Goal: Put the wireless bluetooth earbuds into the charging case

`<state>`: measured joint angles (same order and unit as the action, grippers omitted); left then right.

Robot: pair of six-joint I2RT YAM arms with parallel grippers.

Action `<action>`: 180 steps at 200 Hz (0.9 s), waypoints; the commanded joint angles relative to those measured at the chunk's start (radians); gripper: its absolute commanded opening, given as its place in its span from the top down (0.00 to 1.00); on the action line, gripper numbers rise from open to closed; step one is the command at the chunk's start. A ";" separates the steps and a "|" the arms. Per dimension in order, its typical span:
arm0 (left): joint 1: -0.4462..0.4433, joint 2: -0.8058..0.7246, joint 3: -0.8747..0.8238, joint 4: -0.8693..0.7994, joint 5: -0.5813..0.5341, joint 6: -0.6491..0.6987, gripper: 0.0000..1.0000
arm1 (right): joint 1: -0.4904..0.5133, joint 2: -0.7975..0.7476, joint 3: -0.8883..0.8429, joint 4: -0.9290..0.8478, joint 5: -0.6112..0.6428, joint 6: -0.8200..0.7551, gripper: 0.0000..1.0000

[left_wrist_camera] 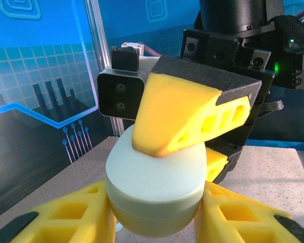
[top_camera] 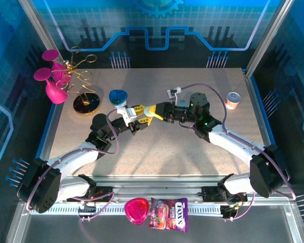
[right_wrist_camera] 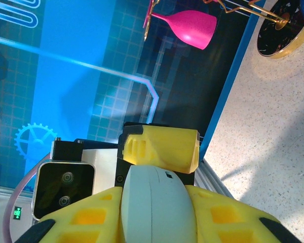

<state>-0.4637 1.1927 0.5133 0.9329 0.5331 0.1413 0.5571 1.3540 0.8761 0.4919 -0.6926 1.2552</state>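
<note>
Above the middle of the speckled table [top_camera: 192,152], the top external view shows the left gripper [top_camera: 137,119] and the right gripper [top_camera: 154,111] meeting tip to tip, held clear of the surface. From the left wrist, a pale mint charging case [left_wrist_camera: 154,187] sits clamped between the left gripper's two yellow fingers [left_wrist_camera: 71,212], while one finger of the right gripper presses on its top and the other sits below it. From the right wrist, the case stands on edge, gripped on both sides by the right gripper's fingers [right_wrist_camera: 86,217].
</note>
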 commanded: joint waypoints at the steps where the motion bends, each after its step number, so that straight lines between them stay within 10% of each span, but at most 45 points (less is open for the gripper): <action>1: -0.003 -0.034 0.004 0.003 0.005 0.023 0.55 | -0.001 -0.026 -0.018 -0.040 0.023 -0.060 0.84; 48: -0.003 -0.055 -0.026 -0.095 -0.045 0.056 0.01 | -0.077 -0.054 -0.063 -0.152 0.120 -0.162 0.86; 81: -0.036 -0.076 -0.049 -0.324 -0.113 0.165 0.01 | -0.113 -0.019 -0.081 -0.408 0.294 -0.373 0.86; 180: -0.120 -0.010 -0.014 -0.611 -0.123 0.249 0.01 | -0.134 0.270 -0.131 -0.428 0.475 -0.509 0.84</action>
<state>-0.5755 1.1614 0.4679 0.4194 0.3855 0.3470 0.4351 1.5936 0.7513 0.0708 -0.2745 0.7975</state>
